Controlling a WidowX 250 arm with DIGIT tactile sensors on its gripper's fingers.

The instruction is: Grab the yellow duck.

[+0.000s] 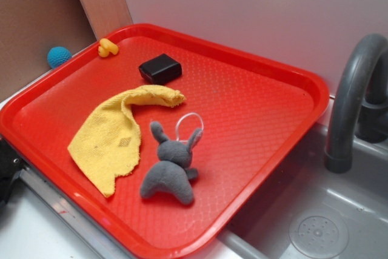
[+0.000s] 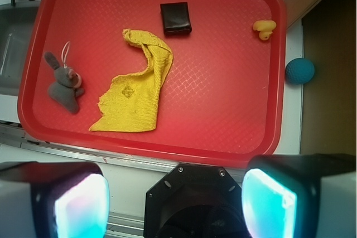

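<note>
The duck (image 1: 107, 47) sits on the red tray (image 1: 254, 150), tucked into its far left corner in the exterior view; in the wrist view it (image 2: 264, 29) lies at the upper right, just inside the rim. A black block (image 2: 175, 18) rests near the tray's far edge, apart from the duck. The yellow cloth (image 2: 136, 90) sprawls across the middle, one end bunched toward the block. The grey bunny (image 2: 64, 85) lies at the edge nearest the sink (image 1: 315, 228), beside the cloth but not touching it. A blue ball (image 2: 300, 71) sits off the tray, close to the duck's corner. The faucet (image 1: 354, 95) stands at the sink. The gripper (image 2: 175, 202) hovers above the tray's near edge, fingers (image 2: 81, 207) spread wide and holding nothing, well apart from the duck.
</note>
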